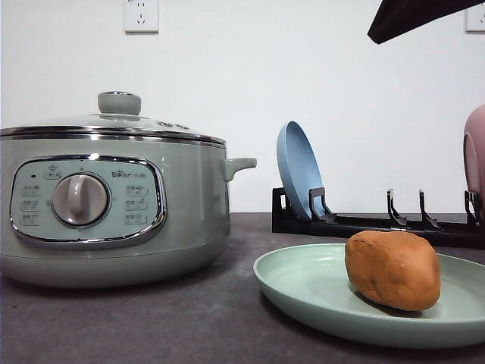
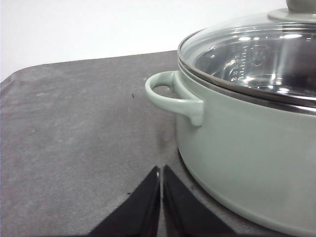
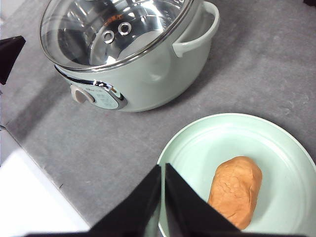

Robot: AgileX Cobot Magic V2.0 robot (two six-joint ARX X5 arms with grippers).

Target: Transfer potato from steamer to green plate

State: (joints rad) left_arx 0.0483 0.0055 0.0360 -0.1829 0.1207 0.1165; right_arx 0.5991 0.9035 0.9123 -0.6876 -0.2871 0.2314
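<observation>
The orange-brown potato [image 1: 392, 270] [image 3: 236, 191] lies on the pale green plate [image 1: 311, 282] [image 3: 276, 143], right of the steamer. The sage-green steamer [image 1: 114, 208] [image 3: 148, 74] [image 2: 247, 148] stands on the left with its glass lid on. My right gripper [image 3: 162, 170] is shut and empty, hovering above the plate's edge, apart from the potato. Beside the steamer's side handle [image 2: 173, 96], my left gripper [image 2: 161, 173] is low over the table, shut with nothing in it.
A black dish rack [image 1: 364, 221] stands behind the plate, holding a blue plate [image 1: 299, 171] upright and a pink plate [image 1: 475, 159] at the right edge. A dark arm part [image 1: 417, 15] hangs at the top right. The table [image 1: 189, 318] is dark grey.
</observation>
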